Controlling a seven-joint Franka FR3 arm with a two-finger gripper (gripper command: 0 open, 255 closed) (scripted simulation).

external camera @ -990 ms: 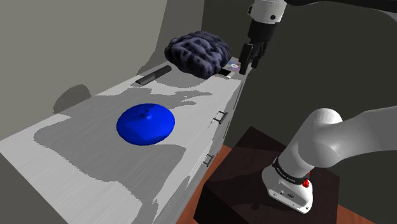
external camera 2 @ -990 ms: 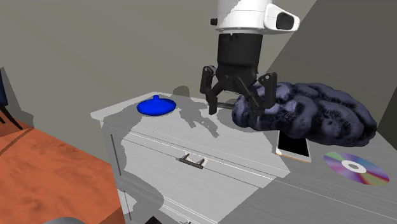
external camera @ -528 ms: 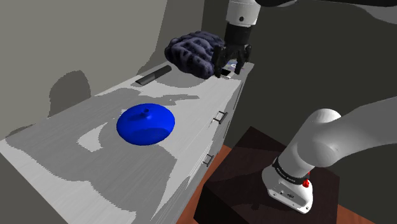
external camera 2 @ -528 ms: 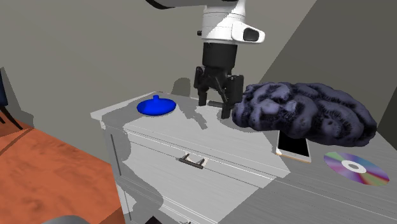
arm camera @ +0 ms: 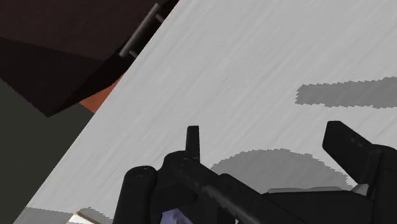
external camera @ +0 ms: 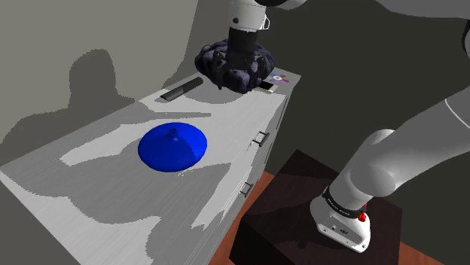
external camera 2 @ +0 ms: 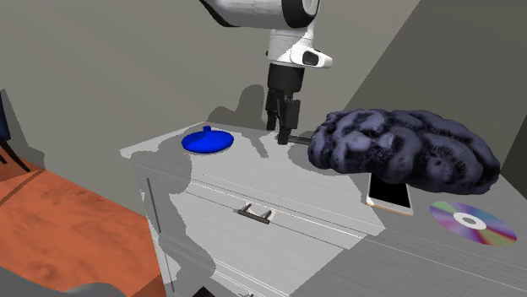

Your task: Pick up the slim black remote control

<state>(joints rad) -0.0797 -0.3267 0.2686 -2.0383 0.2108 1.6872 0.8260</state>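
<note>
I count one of each thing on the white dresser top point(external camera: 233, 120): one slim black remote point(external camera: 182, 88), one dark lumpy mass point(external camera 2: 405, 152), one blue dome point(external camera 2: 208, 140), one pale phone point(external camera 2: 389, 194) and one shiny disc point(external camera 2: 473, 224). The dresser front carries two drawer handles point(external camera: 260, 138). My gripper point(external camera 2: 284, 131) hangs just beside the lumpy mass, on its side toward the blue dome. In the wrist view my fingers point(arm camera: 193, 143) stand apart, with bare white top between them and nothing clasped. The remote lies flat near the lumpy mass, on the shoulder view's left of it, close along the dresser's back edge where the wall rises. The phone lies at the foot of the mass toward the front edge, partly tucked under it. The disc lies just past the phone, by the corner. Between the mass and the blue dome the top is bare and wide. On the front side of the mass the top ends at the drawer edge, and the dark stand point(external camera: 301, 203) sits below.
</note>
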